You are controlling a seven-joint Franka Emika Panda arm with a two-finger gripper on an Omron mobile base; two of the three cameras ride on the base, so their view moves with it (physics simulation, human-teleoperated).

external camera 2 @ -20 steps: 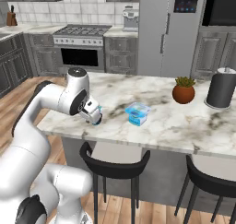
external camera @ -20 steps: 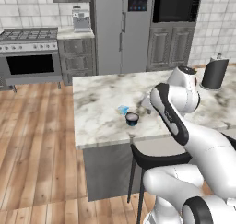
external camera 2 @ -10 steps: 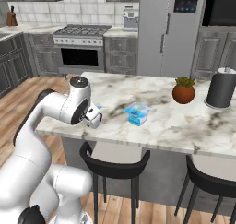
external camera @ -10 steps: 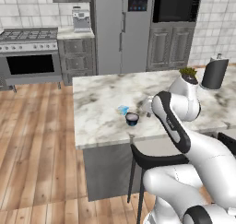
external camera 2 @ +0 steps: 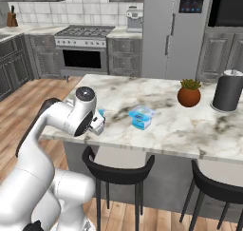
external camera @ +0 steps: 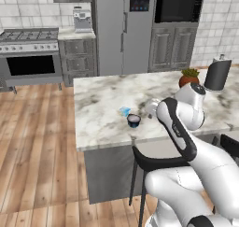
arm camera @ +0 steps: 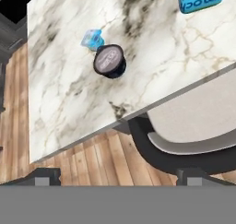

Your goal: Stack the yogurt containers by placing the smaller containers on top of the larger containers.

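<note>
1. Gripper [external camera 2: 98,125] hangs above the island counter's [external camera: 98,104] front edge, jaws spread wide, holding nothing.
2. Dark navy cup [arm camera: 109,61] sits near that front edge, the pale blue cup [arm camera: 92,39] just beside it; the big blue tub [external camera 2: 142,117] stands well apart, mid-counter.
3. Risk imo: the two cups sit so close that coming down on the navy one could knock its neighbour.

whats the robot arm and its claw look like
A glossy white arm of rounded, bulging segments, with dark grey joint bands and a round dark cap on one joint. The claw ends in two small dark square fingertips. No loose cables are visible.
</note>
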